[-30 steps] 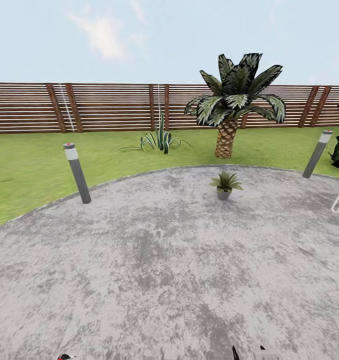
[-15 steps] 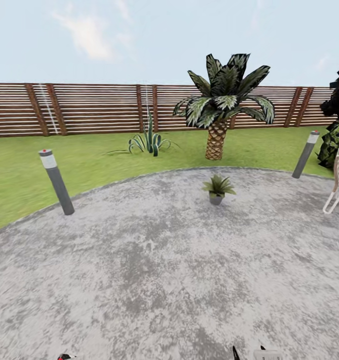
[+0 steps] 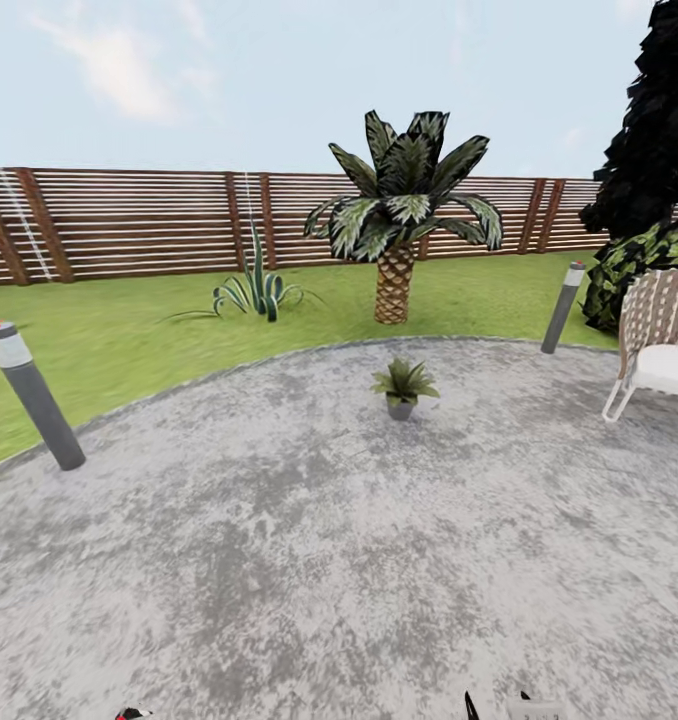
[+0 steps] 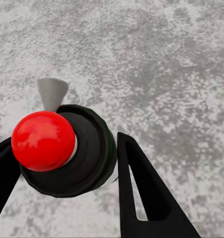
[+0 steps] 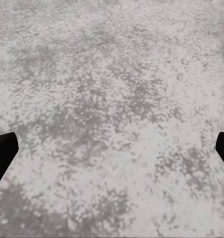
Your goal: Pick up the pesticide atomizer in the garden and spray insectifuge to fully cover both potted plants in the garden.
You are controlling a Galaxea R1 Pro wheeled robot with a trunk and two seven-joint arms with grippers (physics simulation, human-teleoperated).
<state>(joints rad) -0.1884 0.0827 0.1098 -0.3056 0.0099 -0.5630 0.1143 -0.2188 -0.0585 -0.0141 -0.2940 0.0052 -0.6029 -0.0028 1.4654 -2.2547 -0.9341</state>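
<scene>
Atomizer: red-capped, pinched between left jaws above patio. Right jaws: spread wide, nothing between. Potted plant: well ahead.

open patio ahead, lamp post left, chair right

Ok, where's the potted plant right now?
In the head view, the potted plant stands on the stone patio near its far edge, just in front of the palm.
</scene>
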